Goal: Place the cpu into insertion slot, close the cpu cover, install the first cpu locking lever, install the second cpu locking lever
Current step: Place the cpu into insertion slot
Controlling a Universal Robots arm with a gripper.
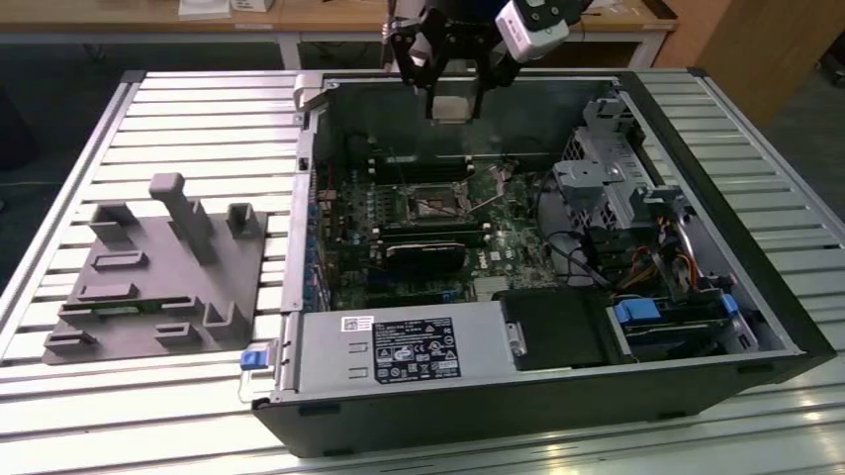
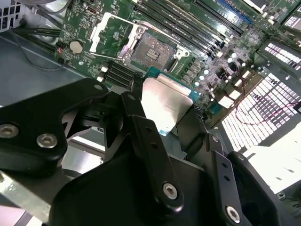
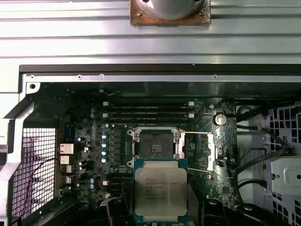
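The claw [image 1: 452, 99] was clamped on two opposite edges of the cpu [image 3: 161, 195], holding it flat, metal top up, its sides parallel to the rim of the insertion slot [image 3: 155, 142], well above the slot inside the open computer case [image 1: 528, 396]. The slot's contacts lay bare, with clear air over them. The cpu cover [image 3: 217, 146] stood swung open just beside the slot.

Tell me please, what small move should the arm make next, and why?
Probably lower the chip toward the socket: the fingers hold it raised about over the socket, which lies bare with its cover open.
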